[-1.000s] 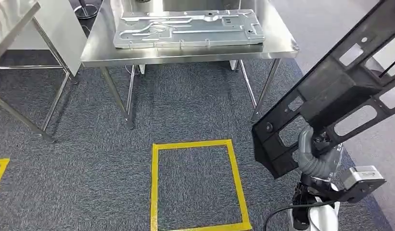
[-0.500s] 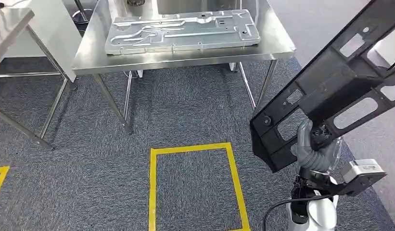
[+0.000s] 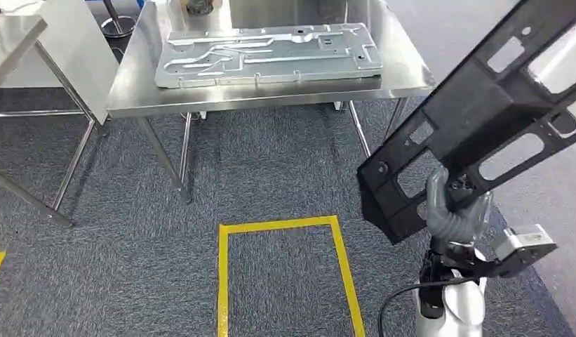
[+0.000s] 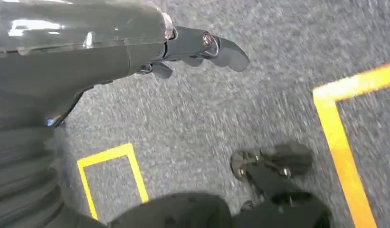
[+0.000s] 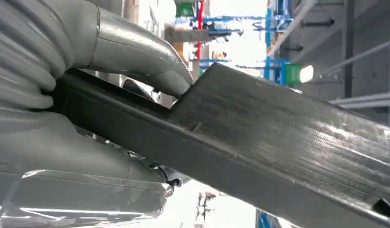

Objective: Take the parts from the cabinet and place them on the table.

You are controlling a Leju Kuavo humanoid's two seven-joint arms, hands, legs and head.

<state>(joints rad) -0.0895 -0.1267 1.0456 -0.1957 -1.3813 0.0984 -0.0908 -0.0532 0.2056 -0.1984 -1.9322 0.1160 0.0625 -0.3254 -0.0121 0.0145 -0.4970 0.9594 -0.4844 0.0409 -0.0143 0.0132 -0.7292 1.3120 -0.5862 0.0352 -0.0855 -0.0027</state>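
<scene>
A large black frame part (image 3: pixel 481 112) with cut-out slots hangs tilted at the right of the head view. My right hand (image 3: pixel 450 210) grips its lower edge from beneath. Up close, the right wrist view has the thumb (image 5: pixel 136 52) and fingers clamped on the black frame part's (image 5: pixel 288 142) dark bar. Ahead stands a steel table (image 3: pixel 257 100), and a flat silver metal panel (image 3: pixel 267 55) lies on it. My left hand (image 4: pixel 193 45) hangs over grey carpet with its fingers extended and nothing in them.
A yellow tape rectangle (image 3: pixel 285 226) marks the carpet between me and the table. A second steel table (image 3: pixel 11 35) stands at the far left. More yellow tape (image 4: pixel 340 137) shows on the carpet under my left hand. Grey carpet surrounds the table legs.
The whole picture has shifted: the table and yellow rectangle sit lower and nearer, so the camera has moved forward. My right hand still grips the black frame part.
</scene>
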